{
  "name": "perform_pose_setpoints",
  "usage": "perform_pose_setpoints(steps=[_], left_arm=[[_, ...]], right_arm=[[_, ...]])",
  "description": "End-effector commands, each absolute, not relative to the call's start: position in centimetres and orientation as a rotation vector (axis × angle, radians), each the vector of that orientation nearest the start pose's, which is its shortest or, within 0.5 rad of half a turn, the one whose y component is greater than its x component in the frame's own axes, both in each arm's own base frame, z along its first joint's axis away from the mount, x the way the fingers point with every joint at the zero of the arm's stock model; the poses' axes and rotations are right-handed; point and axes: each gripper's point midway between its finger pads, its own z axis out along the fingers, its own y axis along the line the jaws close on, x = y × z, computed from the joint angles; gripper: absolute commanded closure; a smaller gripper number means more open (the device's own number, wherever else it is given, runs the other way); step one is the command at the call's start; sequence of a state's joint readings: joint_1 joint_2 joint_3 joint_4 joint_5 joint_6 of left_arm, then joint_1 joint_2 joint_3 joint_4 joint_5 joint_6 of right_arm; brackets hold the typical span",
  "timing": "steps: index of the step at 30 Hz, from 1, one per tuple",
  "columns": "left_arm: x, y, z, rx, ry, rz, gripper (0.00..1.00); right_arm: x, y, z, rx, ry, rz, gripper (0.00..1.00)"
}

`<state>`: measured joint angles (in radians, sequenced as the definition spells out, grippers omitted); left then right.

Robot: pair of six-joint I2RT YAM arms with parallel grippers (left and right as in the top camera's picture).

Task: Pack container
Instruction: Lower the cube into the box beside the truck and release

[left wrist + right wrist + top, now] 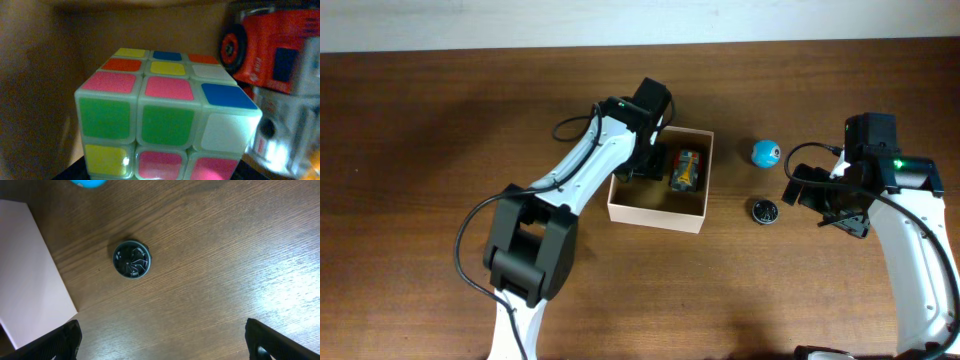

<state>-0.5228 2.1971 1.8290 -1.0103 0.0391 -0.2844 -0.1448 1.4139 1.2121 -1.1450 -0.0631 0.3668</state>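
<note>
The container [656, 219] is a square white-walled box with a tan inside, at the table's middle. My left gripper [644, 160] reaches into its back left part and is opening around a multicoloured puzzle cube [165, 120], which fills the left wrist view; only the fingertips show at the bottom edge [160, 176]. An orange toy vehicle [686, 170] lies in the box beside the cube and also shows in the left wrist view [272, 50]. My right gripper [825, 205] is open and empty above the bare table [172, 342], right of the box.
A blue ball [765, 153] and a dark round disc [764, 211] lie on the wooden table between the box and my right gripper. The disc [131, 260] lies ahead of the right jaws, with the box's white wall [25, 280] at left.
</note>
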Motion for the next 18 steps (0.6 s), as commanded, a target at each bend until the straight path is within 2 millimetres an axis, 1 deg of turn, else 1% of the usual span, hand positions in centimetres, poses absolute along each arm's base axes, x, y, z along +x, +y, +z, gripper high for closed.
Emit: perform_pose_setpoints(steps=[1, 6, 7, 9, 10, 13, 16, 18], left_arm=[[41.4, -23.2, 4.9, 0.324, 2.931, -0.071, 0.39], [41.8, -23.3, 5.0, 0.320, 2.916, -0.067, 0.38], [41.8, -23.3, 5.2, 0.320, 2.912, -0.069, 0.36], [41.9, -23.4, 5.6, 0.319, 2.904, -0.074, 0.28], [42.0, -23.4, 6.0, 0.318, 2.898, -0.078, 0.26], [42.3, -23.6, 7.7, 0.315, 2.873, -0.094, 0.26], [42.8, -24.0, 10.4, 0.312, 2.826, -0.123, 0.26], [42.8, -24.3, 11.7, 0.314, 2.805, -0.143, 0.25]], right_arm=[[28.6, -3.7, 14.8, 0.752, 2.812, 0.101, 0.01], [28.6, -3.7, 14.8, 0.752, 2.812, 0.101, 0.01], [28.6, -3.7, 14.8, 0.752, 2.813, 0.101, 0.01], [28.6, -3.6, 14.8, 0.752, 2.815, 0.100, 0.01], [28.6, -3.6, 14.8, 0.752, 2.814, 0.100, 0.01], [28.6, -3.6, 14.8, 0.752, 2.814, 0.100, 0.01], [28.6, -3.6, 14.8, 0.753, 2.815, 0.100, 0.01], [28.6, -3.6, 14.8, 0.753, 2.815, 0.101, 0.01]])
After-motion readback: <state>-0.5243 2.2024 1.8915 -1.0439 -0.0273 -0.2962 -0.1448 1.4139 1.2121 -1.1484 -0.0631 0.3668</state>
